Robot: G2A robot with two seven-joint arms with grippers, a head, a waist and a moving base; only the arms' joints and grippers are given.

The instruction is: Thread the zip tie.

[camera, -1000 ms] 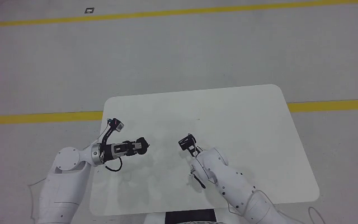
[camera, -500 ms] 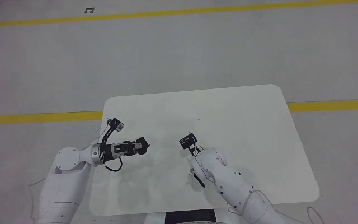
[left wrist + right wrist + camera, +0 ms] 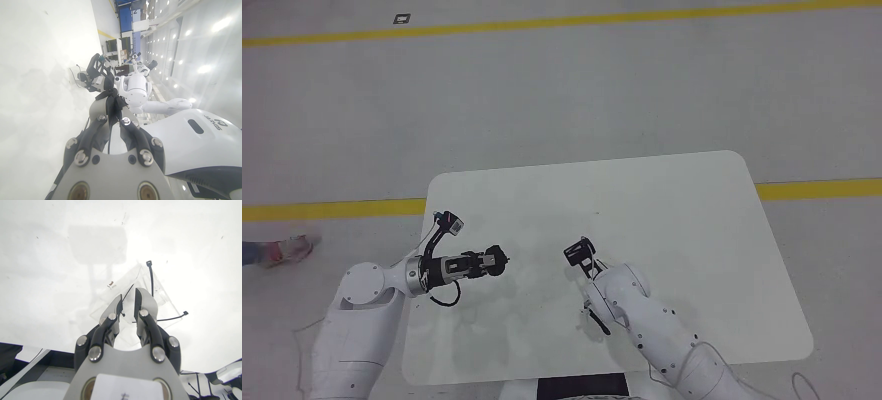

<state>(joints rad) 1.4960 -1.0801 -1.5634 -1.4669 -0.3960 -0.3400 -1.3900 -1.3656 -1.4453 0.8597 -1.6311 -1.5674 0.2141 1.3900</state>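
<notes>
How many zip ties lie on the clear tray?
3. First zip tie lies over the clear tray, farthest out; second zip tie crosses its side rim, head outside; third zip tie, thin, runs between the fingers of the right end effector. More may be hidden.

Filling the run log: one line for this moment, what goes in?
left end effector: shut on black strip | right end effector: open above clear tray | zip ties: lying across tray

"JARVIS" on the white robot body reads clearly to me. A white label (image 3: 123, 387) at the base of my right gripper (image 3: 128, 293) bears a small mark, cut off; a dark tag (image 3: 402, 18) on the floor (image 3: 642, 90) beyond the table (image 3: 692, 190) is too small.
</notes>
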